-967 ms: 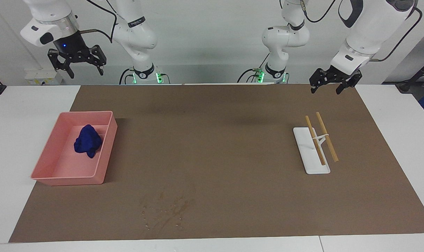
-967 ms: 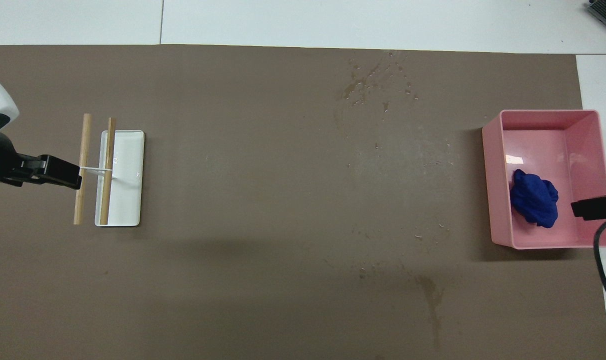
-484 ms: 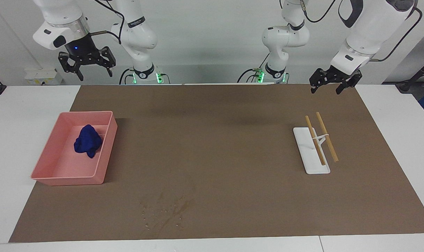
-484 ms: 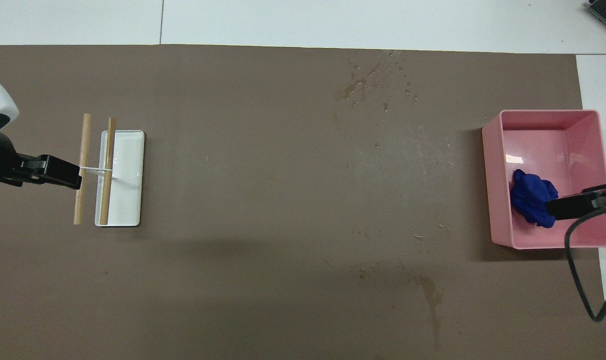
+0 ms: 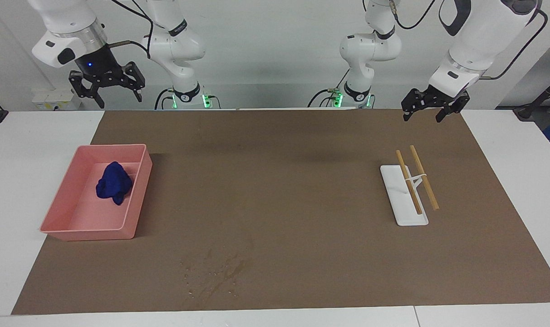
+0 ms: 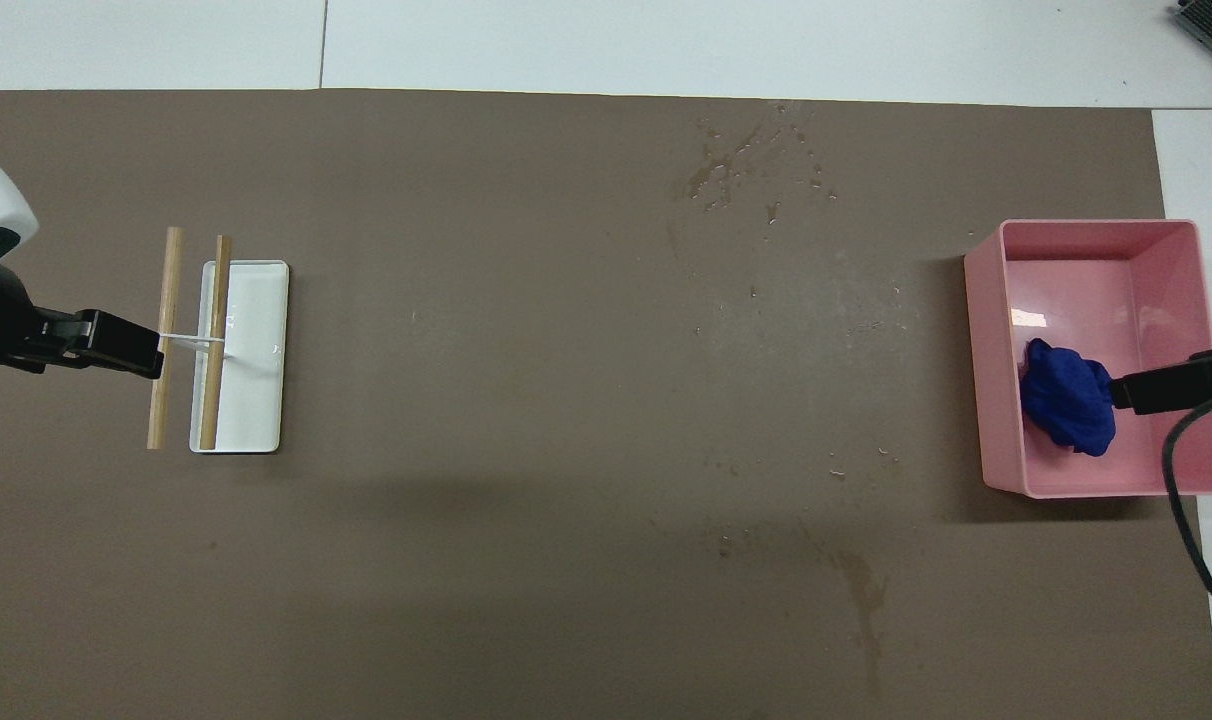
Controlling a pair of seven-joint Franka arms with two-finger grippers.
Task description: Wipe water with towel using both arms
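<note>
Here, two Franka arms w/ black two-finger grippers hang raised at the robots' end of a table covered by a brown mat [image 5: 284, 181]. The right gripper [image 5: 106, 86] is held high above the table edge at the right arm's end, its fingers spread apart and gripping nothing; in the overhead view its tip [image 6: 1166, 392] covers part of the pink tray, but the facing view shows it well clear of the tray. The left gripper [image 5: 430, 109] hangs over the mat's edge at the left arm's end — jaws apart too, nothing between them.

Farther out, approx. level w/ each other at the two ends of the mat, sit the tray and a rack. The pink tray [image 5: 57, 218] lies at the right arm's end; the towel [image 5: 114, 183], a crumpled deep-blue lump, rests inside it in the half nearer to the robots. At the left arm's end stands a white rack [image 5: 402, 200] w/ two wooden rods [image 5: 424, 178] lying slanted across its stand.

Farthest from the robots, near the mat's outer edge and roughly mid-table, is the water [image 5: 216, 272] — scattered glistening droplets w/ darker damp streaks, well apart from towel and both grippers. Fainter dried stains [image 6: 856, 580] mark the mat closer to the robots.
</note>
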